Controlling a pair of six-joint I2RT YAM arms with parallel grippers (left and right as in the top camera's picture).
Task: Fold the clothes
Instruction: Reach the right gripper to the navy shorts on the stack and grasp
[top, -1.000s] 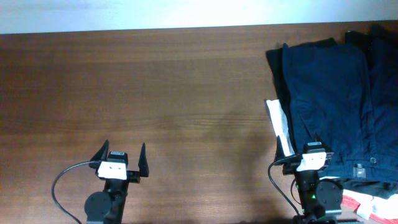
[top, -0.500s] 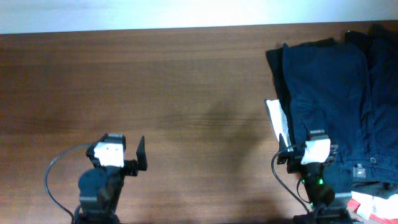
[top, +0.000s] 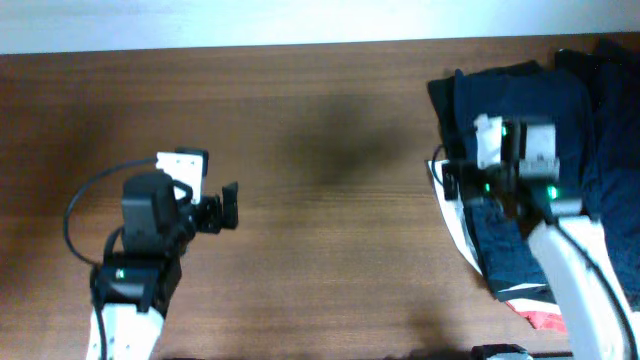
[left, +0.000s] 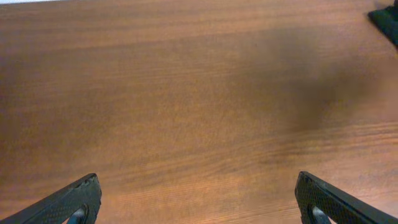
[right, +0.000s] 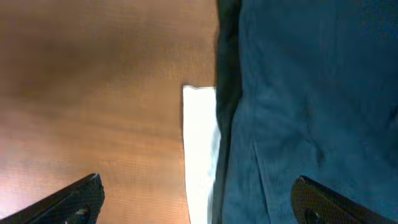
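The navy-blue shorts (top: 525, 100) lie flat at the table's right side on a pile of clothes, and they fill the right half of the right wrist view (right: 311, 93). A black garment (top: 440, 100) edges them on the left. My right gripper (top: 487, 185) is open and empty, hovering over the shorts' left edge (right: 199, 202). My left gripper (top: 218, 208) is open and empty above bare wood at the left (left: 199, 205), far from the clothes.
A white cloth strip (top: 450, 205) sticks out from under the pile's left edge (right: 200, 143). More dark garments (top: 605, 60) lie at the far right. A red and white item (top: 540, 318) lies at the front right. A dark fabric corner (left: 388, 18) shows in the left wrist view.
Both arms rose from the front edge and reached forward. The right gripper now hangs over the shorts' left edge. The left gripper moved up over the left middle of the table.
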